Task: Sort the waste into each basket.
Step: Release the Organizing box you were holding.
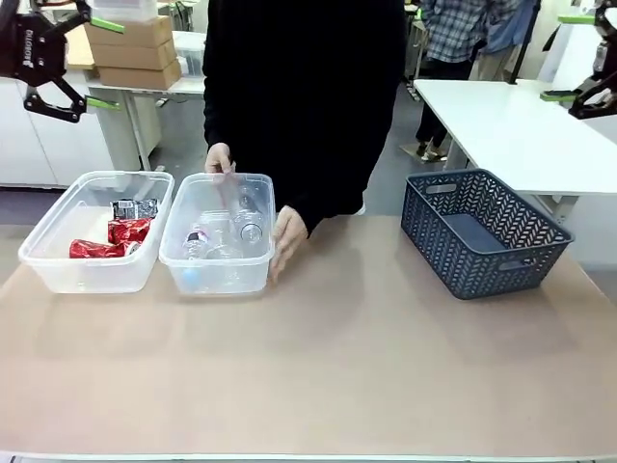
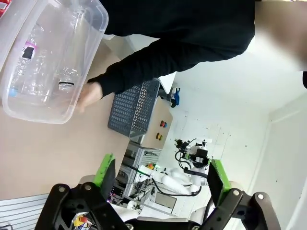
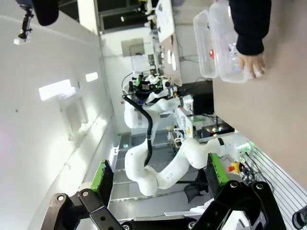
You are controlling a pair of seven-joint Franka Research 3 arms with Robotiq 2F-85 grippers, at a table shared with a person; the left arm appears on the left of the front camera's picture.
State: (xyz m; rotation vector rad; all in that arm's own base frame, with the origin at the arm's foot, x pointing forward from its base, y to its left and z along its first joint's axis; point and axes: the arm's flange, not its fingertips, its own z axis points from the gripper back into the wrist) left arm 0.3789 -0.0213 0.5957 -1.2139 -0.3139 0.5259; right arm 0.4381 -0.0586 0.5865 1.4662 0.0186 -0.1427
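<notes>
already sorted: red cans (image 1: 108, 241) and foil wrapper (image 1: 134, 208) in left tub (image 1: 43, 260), clear bottles (image 1: 222, 236) in right tub (image 1: 217, 280) held by person's hands (image 1: 287, 236); left gripper (image 1: 82, 63) and right gripper (image 1: 569, 58) raised well apart, both spread, empty.

Bright, even overhead light, soft shadows on the table (image 1: 337, 367), wide-angle warp in wrist views.

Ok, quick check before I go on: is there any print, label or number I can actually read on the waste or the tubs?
None readable.
Pink bottle label: print too small.
Foil wrapper: white marks, blurred.
Red cans: no lettering legible.
Left hand's body: white lettering, too blurred.
</notes>
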